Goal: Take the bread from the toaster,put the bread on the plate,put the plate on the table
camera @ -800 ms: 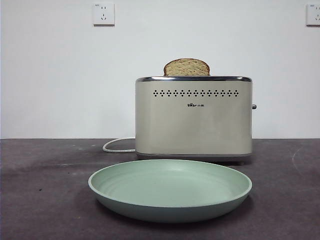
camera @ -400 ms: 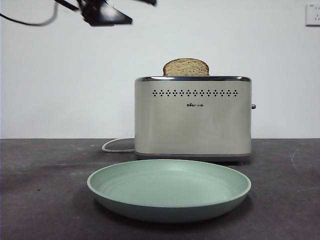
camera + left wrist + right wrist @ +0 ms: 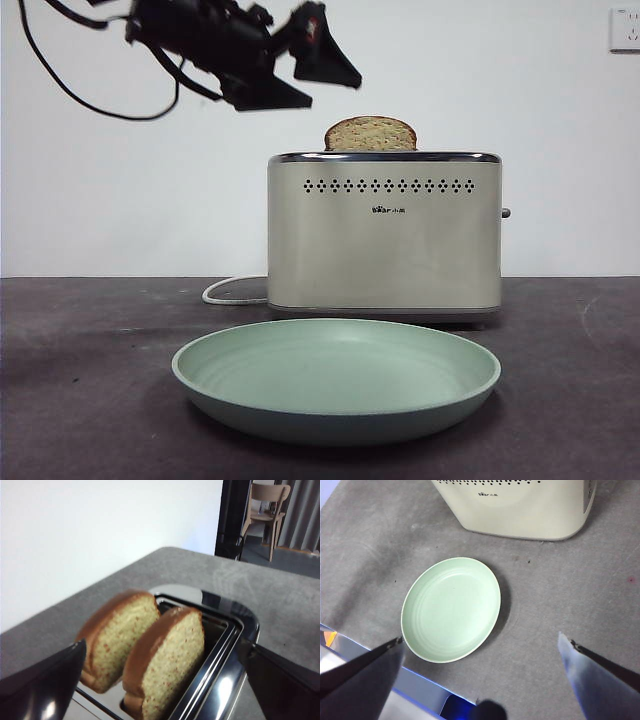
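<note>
The cream toaster (image 3: 384, 235) stands on the dark grey table (image 3: 80, 400) behind the mint green plate (image 3: 336, 425). The bread (image 3: 371, 134) pokes its domed end out of the top. The left wrist view shows two look-alike slices in the two slots, one (image 3: 117, 640) on the wall side and one (image 3: 167, 665) beside it, inside the chrome rim (image 3: 225, 625). My left gripper (image 3: 335, 92) hangs open, just up and left of the toaster's top, its jaws pointing at the slices (image 3: 161, 645). My right gripper (image 3: 480, 637) is open, high up, off to the side of the empty plate (image 3: 451, 609).
A white cord (image 3: 232, 292) runs from the toaster's back left along the table. A white wall with a socket (image 3: 625, 30) stands close behind. The left arm's cables (image 3: 90, 95) hang at the top left. A wooden chair (image 3: 265, 505) is beyond the table's far end.
The left arm, absent one second ago, has come in from the top left and moved right and down towards the toaster's top. Bread, toaster and plate have not moved.
</note>
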Robot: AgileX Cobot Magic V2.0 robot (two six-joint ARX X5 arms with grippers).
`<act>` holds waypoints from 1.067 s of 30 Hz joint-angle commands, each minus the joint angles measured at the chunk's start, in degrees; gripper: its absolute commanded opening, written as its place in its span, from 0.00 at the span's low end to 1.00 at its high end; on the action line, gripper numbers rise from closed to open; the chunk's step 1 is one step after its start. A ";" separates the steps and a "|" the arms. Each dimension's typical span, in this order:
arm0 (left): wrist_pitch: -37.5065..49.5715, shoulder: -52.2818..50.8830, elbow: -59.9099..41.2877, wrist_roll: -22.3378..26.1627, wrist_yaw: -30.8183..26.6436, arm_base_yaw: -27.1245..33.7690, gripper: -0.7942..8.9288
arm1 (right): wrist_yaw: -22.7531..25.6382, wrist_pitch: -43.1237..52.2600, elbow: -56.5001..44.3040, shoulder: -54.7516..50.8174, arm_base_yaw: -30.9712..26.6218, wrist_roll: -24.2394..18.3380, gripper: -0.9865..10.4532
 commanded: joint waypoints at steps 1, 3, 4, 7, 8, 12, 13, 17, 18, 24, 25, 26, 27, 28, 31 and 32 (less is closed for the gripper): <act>1.18 1.95 0.07 2.19 -1.42 -0.74 0.66 | -0.07 0.00 0.15 -0.11 0.13 -0.35 0.61; 2.01 3.06 0.07 2.45 -1.79 -1.03 0.66 | -0.07 -0.02 0.15 -0.11 0.13 -0.35 0.61; 2.49 3.58 0.07 2.45 -1.92 -1.16 0.66 | -0.07 -0.02 0.15 -0.11 0.13 -0.35 0.61; 3.39 5.16 0.07 2.43 -2.21 -1.62 0.58 | -0.07 -0.04 0.15 -0.11 0.13 -0.33 0.61; 3.48 5.40 0.07 2.43 -2.21 -1.75 0.56 | -0.07 -0.04 0.15 -0.11 0.13 -0.33 0.61; 3.85 5.92 0.07 2.51 -2.40 -2.40 0.55 | -0.04 -0.04 0.15 -0.11 0.13 -0.35 0.61; 3.96 5.92 0.07 2.60 -2.45 -2.47 0.52 | -0.04 -0.04 0.15 -0.11 0.13 -0.33 0.61; 4.02 5.92 0.07 2.49 -2.47 -2.62 0.29 | -0.04 -0.04 0.15 -0.11 0.13 -0.33 0.61; 3.85 5.92 0.07 2.08 -2.43 -2.64 0.22 | -0.04 -0.04 0.15 -0.11 0.13 -0.33 0.61; 3.72 5.92 0.07 1.90 -2.40 -2.73 0.07 | -0.02 -0.04 0.15 -0.11 0.13 -0.35 0.61; 3.78 5.90 0.07 1.92 -2.38 -2.73 0.07 | -0.02 -0.04 0.15 -0.11 0.13 -0.35 0.61; 3.96 5.90 0.07 1.92 -2.40 -2.73 0.07 | 0.00 -0.04 0.15 -0.11 0.13 -0.35 0.61; 4.20 5.90 0.07 1.92 -2.38 -2.73 0.07 | 0.00 -0.04 0.15 -0.11 0.13 -0.35 0.61; 4.57 5.86 0.09 1.92 -2.43 -2.69 0.07 | 0.00 -0.04 0.15 -0.11 0.13 -0.35 0.61; 6.27 5.70 0.09 1.88 -2.40 -2.58 0.07 | 0.00 -0.07 0.15 -0.11 0.13 -0.35 0.61; 6.56 5.51 0.13 1.79 -2.40 -2.58 0.07 | 0.00 -0.09 0.15 -0.11 0.13 -0.33 0.61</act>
